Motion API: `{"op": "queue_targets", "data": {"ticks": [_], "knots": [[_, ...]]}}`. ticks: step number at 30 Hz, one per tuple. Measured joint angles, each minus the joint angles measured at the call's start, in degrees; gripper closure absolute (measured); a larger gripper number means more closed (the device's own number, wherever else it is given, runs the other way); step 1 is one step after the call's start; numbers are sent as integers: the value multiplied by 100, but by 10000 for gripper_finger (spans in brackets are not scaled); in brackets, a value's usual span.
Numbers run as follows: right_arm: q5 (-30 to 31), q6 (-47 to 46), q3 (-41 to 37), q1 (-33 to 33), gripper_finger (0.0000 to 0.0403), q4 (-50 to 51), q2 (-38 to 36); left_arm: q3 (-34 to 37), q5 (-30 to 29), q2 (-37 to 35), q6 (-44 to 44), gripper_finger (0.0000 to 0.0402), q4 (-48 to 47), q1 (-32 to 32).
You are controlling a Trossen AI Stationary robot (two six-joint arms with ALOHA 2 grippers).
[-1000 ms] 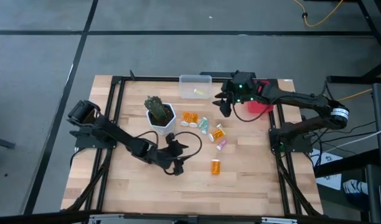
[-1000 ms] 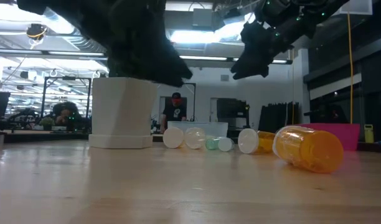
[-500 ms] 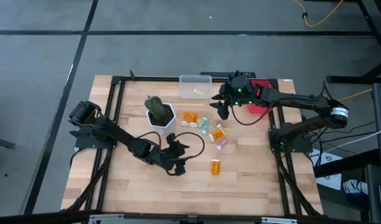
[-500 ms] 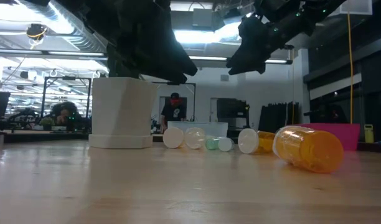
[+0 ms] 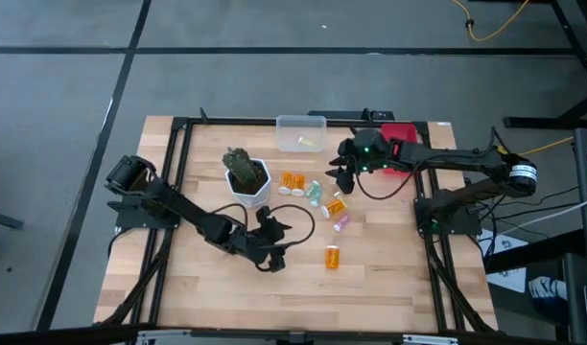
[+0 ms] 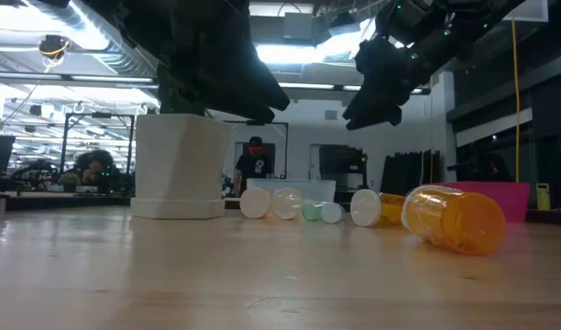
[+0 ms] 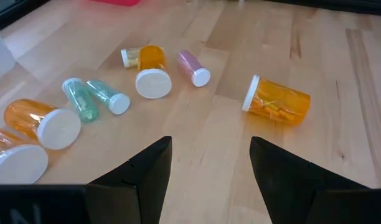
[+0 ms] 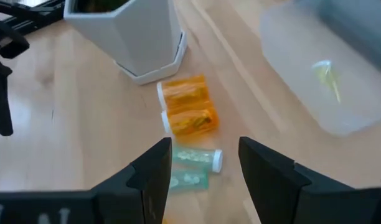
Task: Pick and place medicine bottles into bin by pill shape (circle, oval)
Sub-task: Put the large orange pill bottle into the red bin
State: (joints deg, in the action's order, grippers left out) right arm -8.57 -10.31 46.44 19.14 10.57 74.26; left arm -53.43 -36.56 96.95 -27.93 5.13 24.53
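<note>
hovering with open fingers over the bottles; left fingers open too.

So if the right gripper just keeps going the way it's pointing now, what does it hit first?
Probably the two green bottles lying side by side, which sit between the open fingers of the right gripper in its wrist view. The two orange bottles lie just beyond them. Depth is hard to judge here.
</note>
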Motion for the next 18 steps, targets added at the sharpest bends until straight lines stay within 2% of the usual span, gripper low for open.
{"op": "queue_targets", "data": {"ticks": [5, 10, 15, 18], "knots": [[17, -73, 0, -147, 214, -116, 0, 2, -103, 0, 657, 191, 2, -13], [413, -304, 0, -369, 214, -164, 0, 2, -1443, 2, 428, 191, -7, -162], [519, -326, 0, -528, 214, -307, 84, 2, -1145, 226, 662, 191, -26, -283], [520, -458, 0, -600, 214, -376, 306, 2, -1156, 484, 620, 191, 6, -436]]}}
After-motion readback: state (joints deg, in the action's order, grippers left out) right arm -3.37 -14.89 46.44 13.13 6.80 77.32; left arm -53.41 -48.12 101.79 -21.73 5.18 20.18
